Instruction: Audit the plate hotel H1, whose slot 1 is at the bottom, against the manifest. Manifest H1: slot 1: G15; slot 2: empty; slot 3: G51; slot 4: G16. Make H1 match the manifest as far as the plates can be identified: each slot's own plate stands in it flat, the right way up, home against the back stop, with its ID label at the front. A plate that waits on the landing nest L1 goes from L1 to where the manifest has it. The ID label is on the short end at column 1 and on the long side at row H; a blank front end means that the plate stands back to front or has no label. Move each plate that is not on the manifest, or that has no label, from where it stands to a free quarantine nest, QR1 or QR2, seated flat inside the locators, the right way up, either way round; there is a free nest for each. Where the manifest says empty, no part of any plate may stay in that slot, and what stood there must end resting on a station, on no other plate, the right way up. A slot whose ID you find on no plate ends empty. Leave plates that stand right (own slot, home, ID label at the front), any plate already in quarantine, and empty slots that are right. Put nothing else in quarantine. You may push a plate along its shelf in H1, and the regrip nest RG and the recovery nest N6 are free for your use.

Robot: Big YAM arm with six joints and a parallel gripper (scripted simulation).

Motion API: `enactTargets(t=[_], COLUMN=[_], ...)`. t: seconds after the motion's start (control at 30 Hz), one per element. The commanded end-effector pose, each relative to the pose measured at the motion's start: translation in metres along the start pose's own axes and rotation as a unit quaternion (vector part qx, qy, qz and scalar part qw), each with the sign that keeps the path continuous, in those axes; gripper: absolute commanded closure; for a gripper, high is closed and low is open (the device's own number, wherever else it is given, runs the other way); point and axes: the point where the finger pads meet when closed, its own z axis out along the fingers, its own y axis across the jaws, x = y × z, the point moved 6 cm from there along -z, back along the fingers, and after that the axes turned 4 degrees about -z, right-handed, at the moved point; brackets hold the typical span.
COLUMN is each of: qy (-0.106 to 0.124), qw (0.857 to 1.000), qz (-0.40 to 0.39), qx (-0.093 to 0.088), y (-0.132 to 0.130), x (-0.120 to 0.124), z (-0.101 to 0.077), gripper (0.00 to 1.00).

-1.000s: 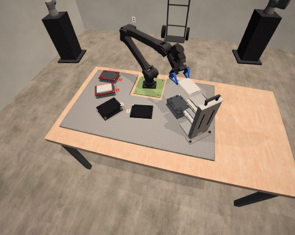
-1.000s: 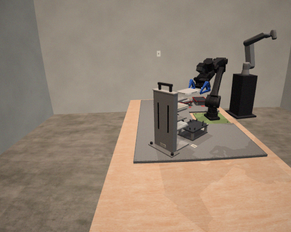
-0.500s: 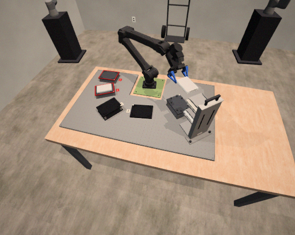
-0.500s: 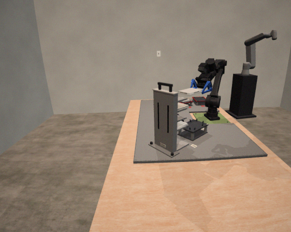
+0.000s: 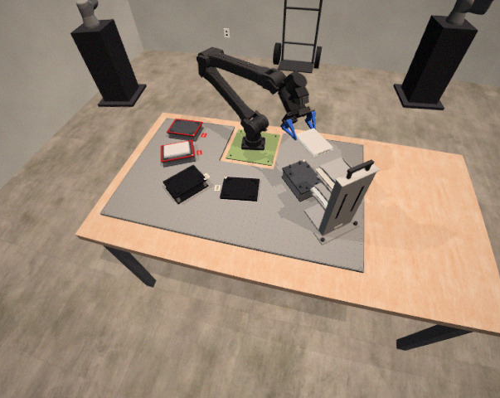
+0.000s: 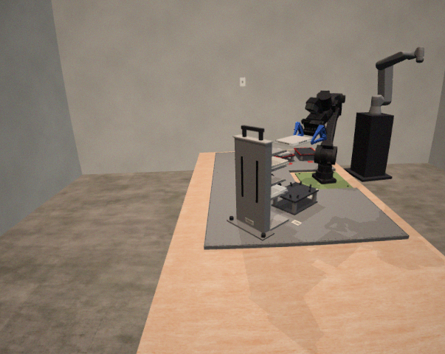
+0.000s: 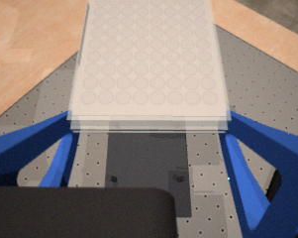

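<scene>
My gripper (image 5: pixel 304 133) (image 6: pixel 305 139) (image 7: pixel 149 118) is shut on the near end of a white well plate (image 5: pixel 315 142) (image 6: pixel 293 140) (image 7: pixel 149 55), one finger on each long side. The plate is flat, wells up, in the air above the mat; its end facing the wrist camera shows no readable label. The hotel H1 (image 5: pixel 348 196) (image 6: pixel 252 183) stands beyond the gripper. One white plate (image 5: pixel 319 197) (image 6: pixel 279 191) sits low in it, another (image 6: pixel 279 163) higher. Their labels are unreadable. A red-rimmed nest (image 5: pixel 177 160) holds a white plate (image 5: pixel 177 149); another red-rimmed nest (image 5: pixel 184 127) is empty.
A raised dark nest with pegs (image 5: pixel 301 177) (image 6: pixel 297 192) (image 7: pixel 146 154) stands close in front of H1, below the held plate's level. A tilted-looking black raised nest (image 5: pixel 185 184) and a low black nest (image 5: pixel 240 188) hold no plate. H1 carries a top handle (image 5: pixel 360 169) (image 6: pixel 252 128).
</scene>
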Motion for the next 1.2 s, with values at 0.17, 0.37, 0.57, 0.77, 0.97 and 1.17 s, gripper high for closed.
enactTargets(t=[0.17, 0.37, 0.57, 0.77, 0.97, 1.17], qy=[-0.010, -0.012, -0.023, -0.020, -0.021, -0.021], qw=[1.000, 1.000, 1.000, 1.000, 1.000, 1.000], qz=[0.007, 0.008, 0.013, 0.010, 0.010, 0.011], qx=[-0.006, -0.006, -0.009, -0.008, -0.008, -0.008], y=[0.003, 0.003, 0.004, 0.005, 0.005, 0.005], x=[-0.001, 0.003, 0.000, 0.007, 0.009, 0.011], z=[-0.011, -0.017, -0.021, -0.015, -0.014, -0.013], gripper=[0.14, 0.14, 0.14, 0.14, 0.14, 0.14])
